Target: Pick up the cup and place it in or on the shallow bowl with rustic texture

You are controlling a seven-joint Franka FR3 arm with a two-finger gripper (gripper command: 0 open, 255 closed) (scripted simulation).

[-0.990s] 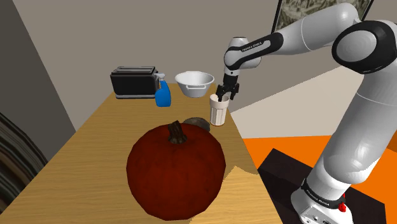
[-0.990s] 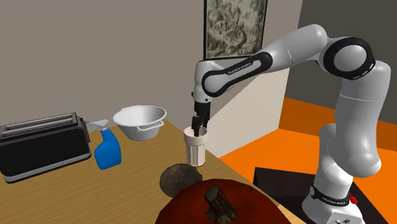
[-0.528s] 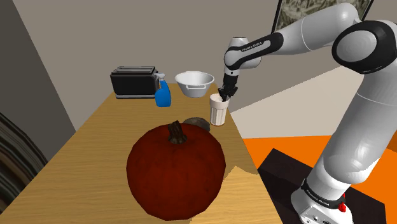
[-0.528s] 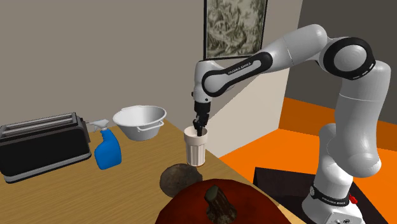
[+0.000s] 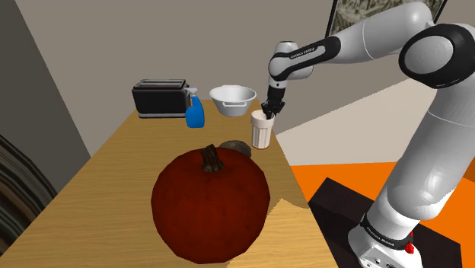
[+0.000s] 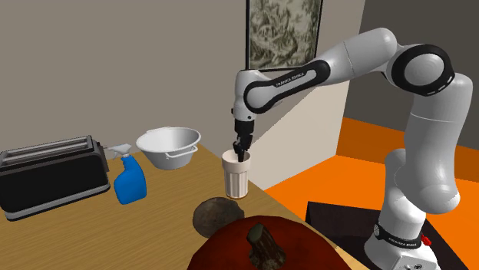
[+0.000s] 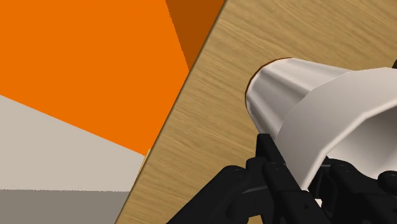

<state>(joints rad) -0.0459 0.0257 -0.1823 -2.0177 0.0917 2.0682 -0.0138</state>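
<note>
Well, the black gripper (image 6: 242, 155) has its fingers pinched on the rim of the white cup (image 6: 236, 181).

The cup stands up straight near the edge of the wooden table (image 5: 122, 183), and I cannot tell if its bottom touches the wood. One finger is inside the cup and one is outside, squeezing the wall between them. Just beside the cup, toward the big red pumpkin (image 5: 210, 202), lies the low brown bowl (image 5: 237, 146), partly hidden behind the pumpkin. Farther back sit a white bowl (image 5: 233, 99), a blue spray bottle (image 5: 196, 114) and a black toaster (image 5: 160, 97). Past the table edge there is an orange floor (image 5: 335, 171).
</note>
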